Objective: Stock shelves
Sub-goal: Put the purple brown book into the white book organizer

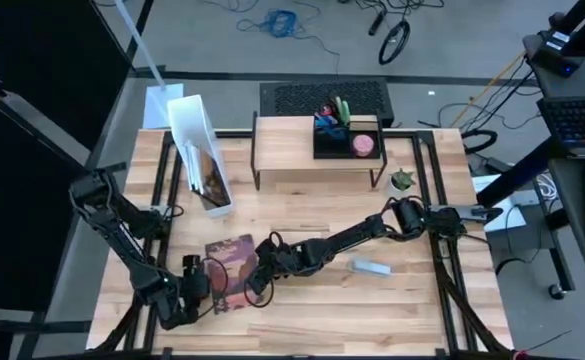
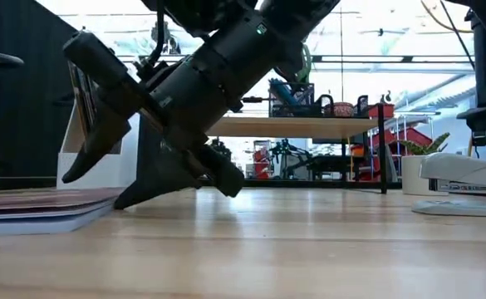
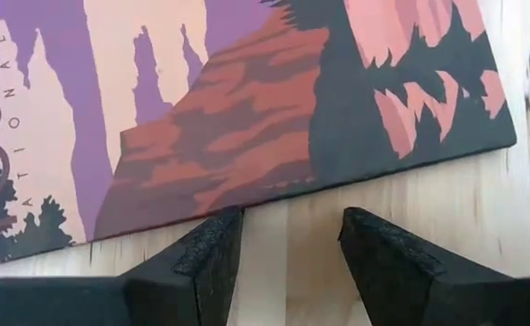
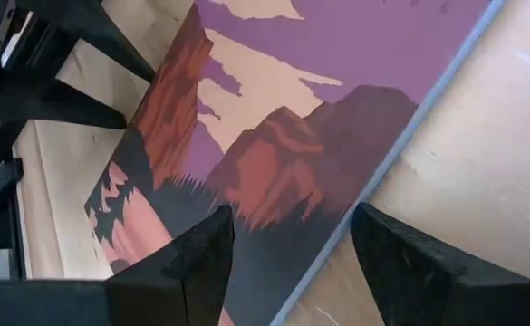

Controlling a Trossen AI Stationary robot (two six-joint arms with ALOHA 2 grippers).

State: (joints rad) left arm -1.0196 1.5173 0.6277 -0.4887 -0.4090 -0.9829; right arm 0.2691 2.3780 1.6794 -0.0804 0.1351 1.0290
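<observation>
Both pincers hang low over the front of the bench [image 1: 372, 310], at a flat book [image 1: 231, 270] with a purple and red landscape cover. From the high view, the left pincer [image 1: 212, 288] sits at the book's near-left edge; its wrist view shows the fingers [image 3: 206, 263] parted, tips on bare wood just short of the cover, gripping nothing. The right pincer [image 1: 257, 275] reaches in from the other side, its fingers [image 4: 201, 258] spread wide above the book's right edge, also empty.

Past them, a small grey object [image 1: 370, 267] lies on the bench to the right, and a tall white file box [image 1: 200, 150] stands at the back left with something already inside. Farthest off, the shelf [image 1: 292, 145], a low riser with a light-wood top, stands at the back centre, well apart from the book. A black tray [image 1: 347, 140] of small items rests on its top.

I judge the stocking barely begun: the book is not yet lifted and has the whole bench to cross.
</observation>
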